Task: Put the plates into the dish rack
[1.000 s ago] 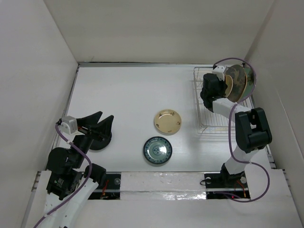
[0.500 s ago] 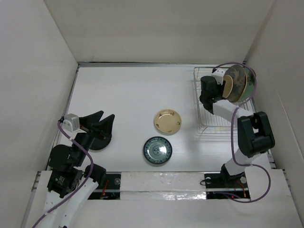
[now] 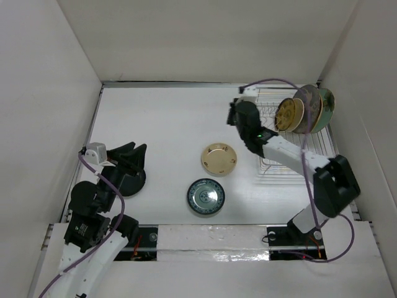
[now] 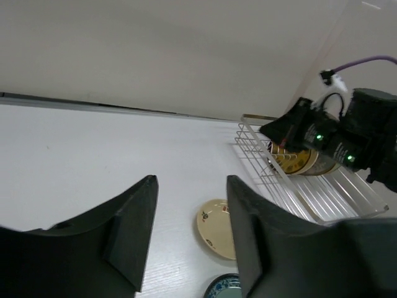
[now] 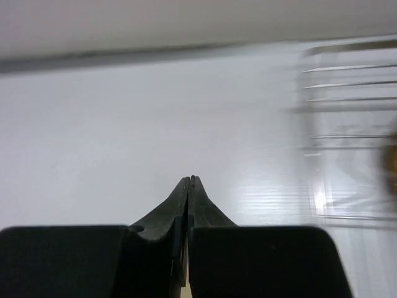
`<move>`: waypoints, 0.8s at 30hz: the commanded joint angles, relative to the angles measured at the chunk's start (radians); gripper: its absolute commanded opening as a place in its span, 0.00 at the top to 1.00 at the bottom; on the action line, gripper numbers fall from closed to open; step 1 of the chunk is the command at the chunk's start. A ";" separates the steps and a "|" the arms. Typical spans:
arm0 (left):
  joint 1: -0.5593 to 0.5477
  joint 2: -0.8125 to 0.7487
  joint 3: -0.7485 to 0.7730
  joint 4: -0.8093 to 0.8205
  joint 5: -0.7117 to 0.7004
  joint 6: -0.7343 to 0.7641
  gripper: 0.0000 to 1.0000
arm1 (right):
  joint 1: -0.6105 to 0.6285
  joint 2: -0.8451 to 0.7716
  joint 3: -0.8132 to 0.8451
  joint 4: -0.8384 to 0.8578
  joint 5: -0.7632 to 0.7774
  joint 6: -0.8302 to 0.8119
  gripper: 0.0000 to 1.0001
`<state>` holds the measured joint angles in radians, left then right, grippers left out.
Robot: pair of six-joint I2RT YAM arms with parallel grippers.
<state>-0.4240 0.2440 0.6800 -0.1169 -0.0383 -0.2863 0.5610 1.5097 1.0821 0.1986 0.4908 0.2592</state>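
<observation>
Left pincer [image 4: 190, 181] stands apart, right pincer [image 5: 188, 180] pressed together beside the dish rack [image 3: 268, 162].

At right gripper [image 3: 234, 115]: backs off leftward from the dish rack [image 3: 276, 166], out over the table, and closes fully on nothing. Leaves the yellow patterned plate [image 3: 288, 115] standing uncovered in the rack. At left gripper [image 3: 130, 152]: shifts slightly toward the back and narrows a little.

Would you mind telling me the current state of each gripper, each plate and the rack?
Left gripper: open, empty.
Right gripper: shut, empty.
Rack: partly loaded, near end bare.
Racked plates: standing on edge at the far end.
Cream plate: flat on the table.
Blue-green plate: flat on the table.
Black plate: flat, under the left gripper.
</observation>
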 commanded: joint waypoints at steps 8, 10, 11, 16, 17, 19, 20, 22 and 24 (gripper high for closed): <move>0.005 0.104 0.004 0.043 -0.081 0.022 0.78 | 0.336 0.556 0.341 0.104 -0.521 0.212 0.56; 0.005 0.115 0.006 0.043 -0.084 0.022 0.78 | 0.347 0.607 0.397 0.124 -0.598 0.257 0.43; 0.005 0.124 0.004 0.045 -0.090 0.024 0.78 | 0.358 0.648 0.410 0.131 -0.621 0.276 0.35; 0.005 0.152 0.007 0.049 -0.098 0.027 0.74 | 0.398 0.750 0.479 0.200 -0.761 0.388 0.32; 0.005 0.162 0.009 0.049 -0.097 0.027 0.74 | 0.411 0.767 0.493 0.202 -0.768 0.397 0.32; 0.005 0.173 0.012 0.046 -0.097 0.027 0.74 | 0.412 0.817 0.522 0.196 -0.807 0.428 0.32; 0.005 0.181 0.012 0.046 -0.095 0.027 0.73 | 0.424 0.834 0.553 0.196 -0.823 0.443 0.32; 0.005 0.184 0.013 0.046 -0.095 0.029 0.73 | 0.433 0.885 0.579 0.197 -0.854 0.472 0.32; 0.005 0.183 0.013 0.046 -0.095 0.029 0.73 | 0.454 0.914 0.616 0.185 -0.867 0.488 0.32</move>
<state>-0.4236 0.4232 0.6800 -0.1165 -0.1265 -0.2695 0.9752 2.3863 1.6417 0.3542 -0.2993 0.6830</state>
